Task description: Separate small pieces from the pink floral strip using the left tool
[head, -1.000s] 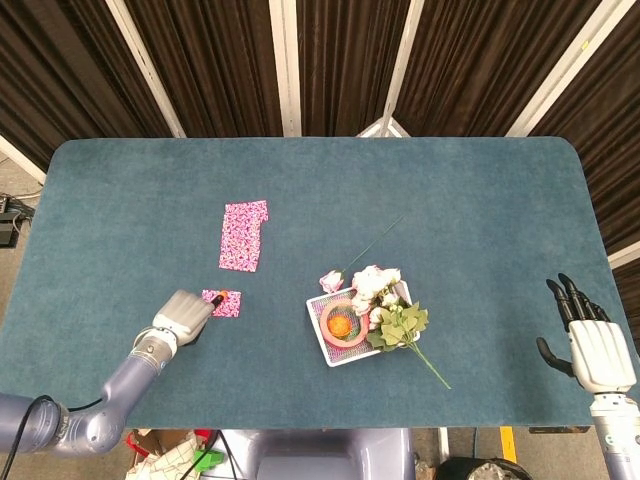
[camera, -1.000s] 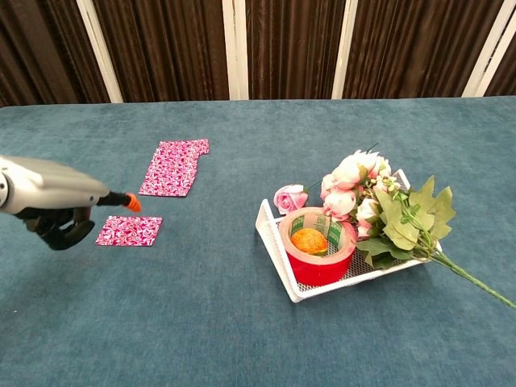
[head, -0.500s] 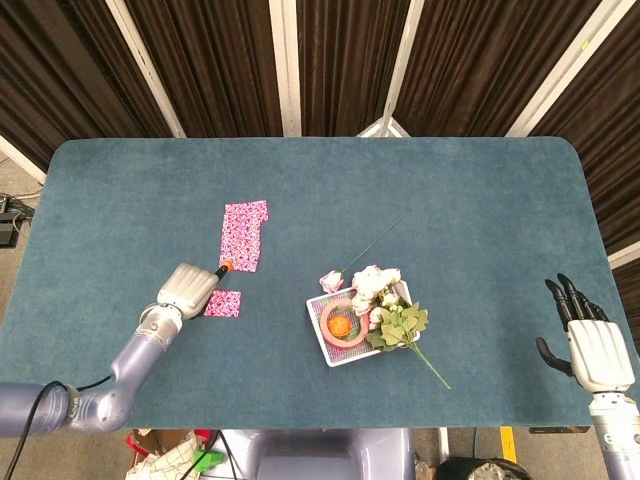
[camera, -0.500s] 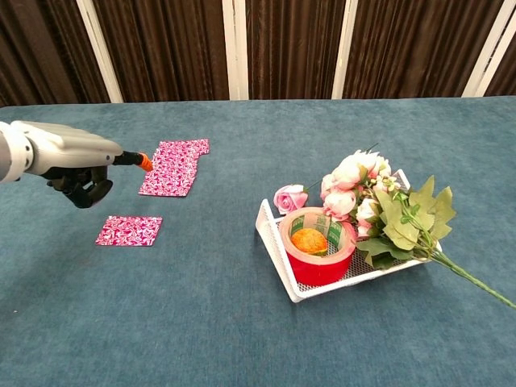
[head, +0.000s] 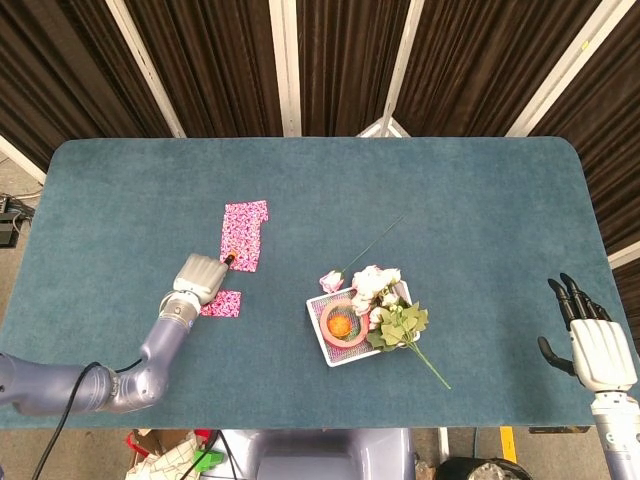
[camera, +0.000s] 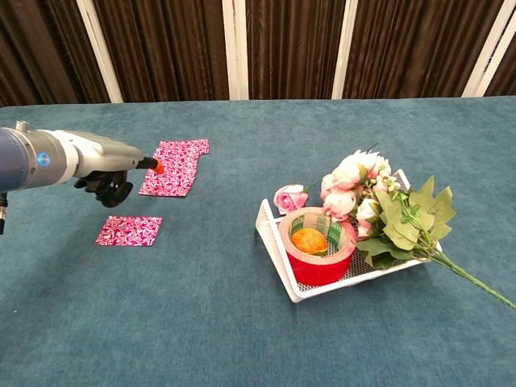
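Note:
The pink floral strip [head: 242, 235] [camera: 175, 168] lies flat on the teal table, with a notch along its right side. A small cut-off floral piece [head: 222, 303] [camera: 128, 230] lies nearer the front edge. My left hand [head: 199, 278] [camera: 103, 164] holds a dark tool with an orange tip [head: 229, 260] [camera: 157, 168]; the tip hovers over the strip's near left part. My right hand [head: 595, 345] hovers over the table's right edge, fingers spread, holding nothing; it shows only in the head view.
A white wire basket [head: 322, 333] [camera: 271, 236] sits right of centre with a red tape roll [camera: 315, 247], an orange ball [camera: 308, 239] inside it, and a bunch of artificial pink flowers [camera: 359, 185] whose stem [camera: 476, 285] trails to the right.
My left hand has moved away from the small cut piece toward the far strip, carrying the tool tip onto the strip's near edge. The right hand stayed put.

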